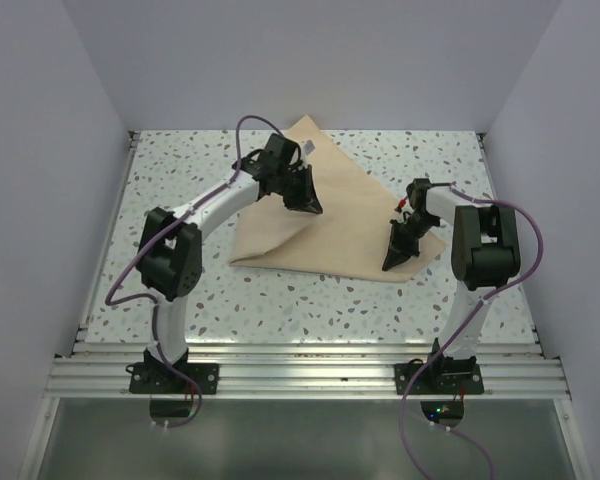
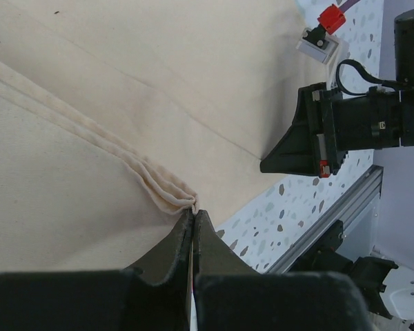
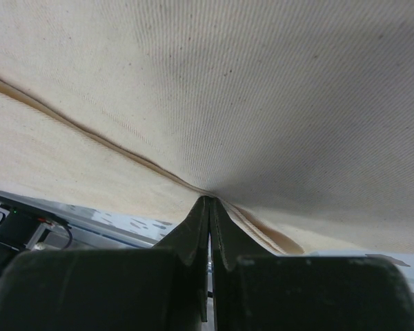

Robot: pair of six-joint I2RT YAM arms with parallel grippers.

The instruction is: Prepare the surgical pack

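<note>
As you look from the near edge of the white speckled table (image 1: 280, 300), the right gripper (image 1: 391, 264) comes first, its black fingers squeezed tight on the near right corner of the surgical pack (image 1: 350, 200), a big flat tan cloth sheet. Farther back, the left gripper (image 1: 314, 209) pinches a bunched-up fold of the sheet. The sheet lies folded mid-table, its far corner pointing at the grey back wall (image 1: 310, 60).
</note>
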